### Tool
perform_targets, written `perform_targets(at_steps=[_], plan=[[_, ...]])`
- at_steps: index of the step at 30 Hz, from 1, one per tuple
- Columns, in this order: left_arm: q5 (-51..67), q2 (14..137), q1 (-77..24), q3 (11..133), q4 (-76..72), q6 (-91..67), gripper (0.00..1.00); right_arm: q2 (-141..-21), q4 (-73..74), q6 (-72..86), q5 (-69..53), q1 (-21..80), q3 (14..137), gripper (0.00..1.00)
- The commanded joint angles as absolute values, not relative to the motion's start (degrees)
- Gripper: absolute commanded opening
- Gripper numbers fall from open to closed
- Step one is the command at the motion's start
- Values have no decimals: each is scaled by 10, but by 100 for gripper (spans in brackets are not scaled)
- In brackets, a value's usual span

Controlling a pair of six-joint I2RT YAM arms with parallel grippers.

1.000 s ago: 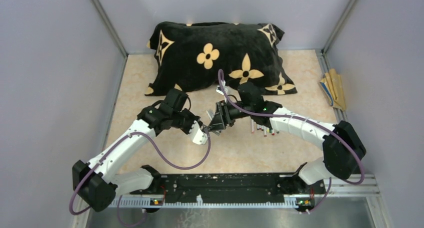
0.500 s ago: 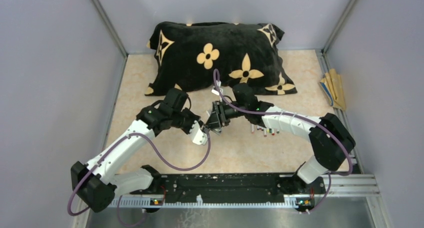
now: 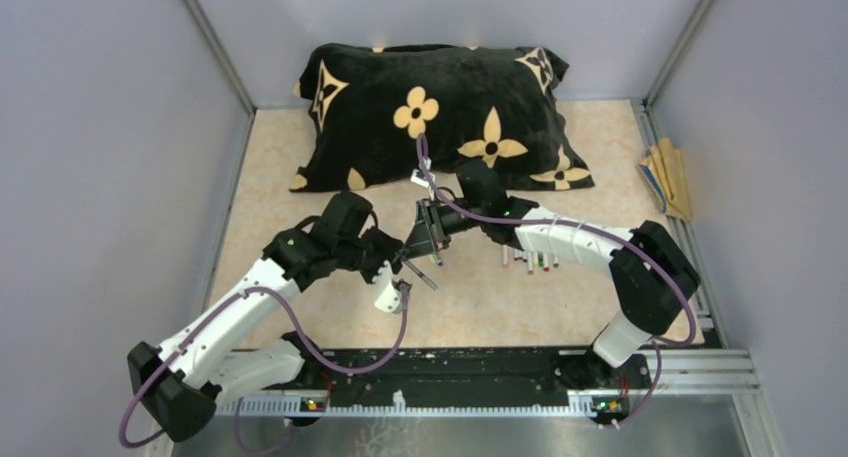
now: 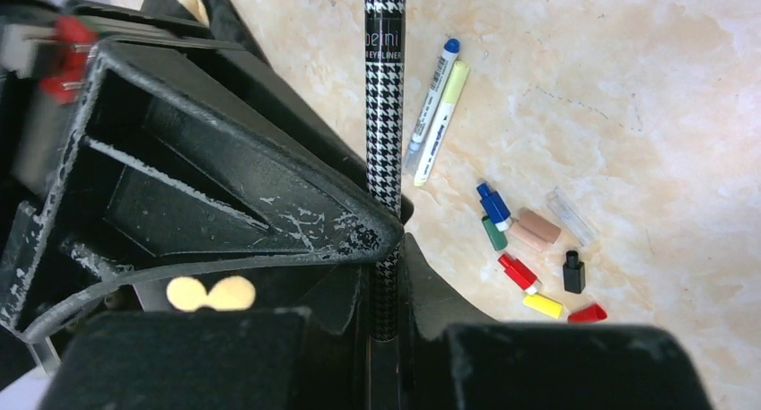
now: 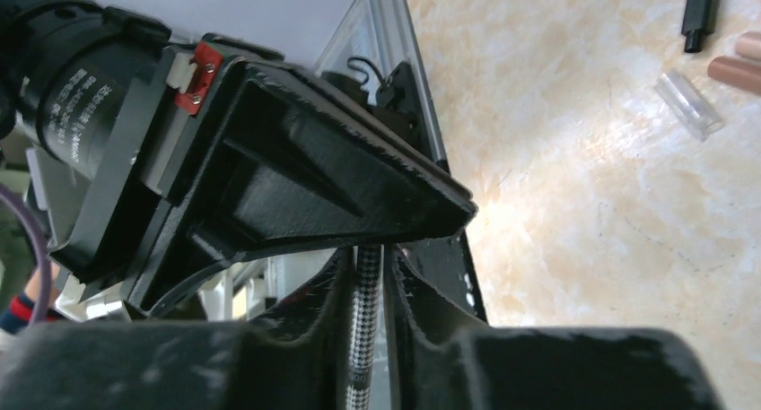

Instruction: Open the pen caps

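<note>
Station: table (image 3: pixel 480 302); the two arms meet just in front of a black flowered pillow (image 3: pixel 440 107).
Item in hand: houndstooth pen (image 4: pixel 386 114), black-and-white checked, lettered EYELINER along the barrel.
Left tool: the left gripper (image 4: pixel 386 289) is clamped on one end of the houndstooth pen. The barrel runs across the finger axis.
Right tool: the right gripper (image 5: pixel 366 271) is clamped on a checked section of the same pattern. Its fingertips sit close against those of the left gripper.
Pen axis: in the top view it runs diagonally. The free end points toward the near right, away from both grippers.
Cap status: cannot tell whether a cap has come off this pen, because the fingers hide the joint.
Removed parts: loose caps (image 4: pixel 519 272) are clustered on the table to the right of the held barrel. They are blue, green, tan, clear, black, yellow and two red.
Other stock: two slim pens (image 4: pixel 441 123) lie side by side beside the barrel, nearly parallel to it. A row of pens (image 3: pixel 530 261) lies under the right forearm.
</note>
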State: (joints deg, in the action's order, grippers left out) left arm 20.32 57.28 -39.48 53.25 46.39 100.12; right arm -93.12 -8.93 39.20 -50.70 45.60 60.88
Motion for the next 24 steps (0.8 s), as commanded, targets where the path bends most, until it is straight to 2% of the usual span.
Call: perform_targets(at_steps=[1, 2, 3, 7, 9, 10, 14, 17, 20, 24], plan=[[222, 565, -405, 515, 460, 1028, 0, -937, -78, 365, -522, 459, 643, 1], [225, 567, -406, 517, 448, 1009, 0, -936, -75, 363, -521, 459, 642, 0], [227, 570, -406, 521, 436, 987, 7, -933, -74, 363, -518, 459, 642, 0], [220, 595, -406, 547, 401, 884, 48, -922, -97, 379, -506, 458, 627, 0], [207, 610, -406, 559, 370, 806, 94, -911, -93, 380, -486, 457, 622, 0], [200, 617, -406, 567, 359, 743, 98, -903, -87, 376, -470, 454, 618, 0], [201, 647, -386, 615, 356, 562, 99, -837, -103, 383, -369, 428, 573, 0], [257, 650, -341, 633, 328, 450, 99, -754, -128, 380, -209, 424, 516, 0], [319, 651, -304, 647, 315, 351, 99, -659, -220, 402, -54, 425, 430, 0], [401, 657, -283, 662, 311, 243, 99, -605, -291, 417, 61, 438, 388, 0]])
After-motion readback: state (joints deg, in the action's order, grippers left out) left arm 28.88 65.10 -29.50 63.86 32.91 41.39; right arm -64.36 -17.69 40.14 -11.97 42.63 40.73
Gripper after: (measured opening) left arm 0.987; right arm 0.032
